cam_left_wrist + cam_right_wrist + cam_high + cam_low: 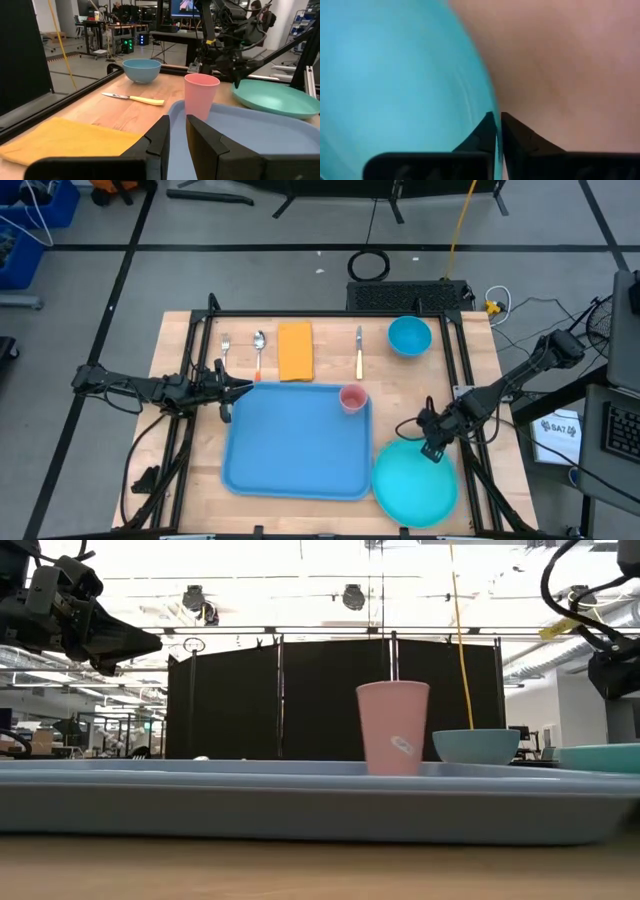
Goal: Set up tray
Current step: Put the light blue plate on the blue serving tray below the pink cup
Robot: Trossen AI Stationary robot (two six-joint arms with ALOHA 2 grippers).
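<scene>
The blue tray [295, 445] lies flat in the middle of the table, with a pink cup [352, 398] standing upright in its far right corner. A round turquoise plate [415, 480] lies on the wood to the tray's right. My right gripper [435, 448] is shut on the plate's far rim. My left gripper [240, 387] hovers level above the tray's far left corner; its fingers [160, 135] stand a narrow gap apart with nothing between them. My right gripper pinches the plate's rim [492, 107] between its two fingers, one over the plate's inner side and one outside it. The fingers slant steeply down from the table's far right. The plate looks level and low over the wood; whether it is lifted, I cannot tell.
Along the far edge lie a fork [226, 350], a spoon [259, 350], a folded yellow napkin [295, 350], a knife [359, 352] and a blue bowl [409, 336]. Bare wood shows between the tray and the bowl.
</scene>
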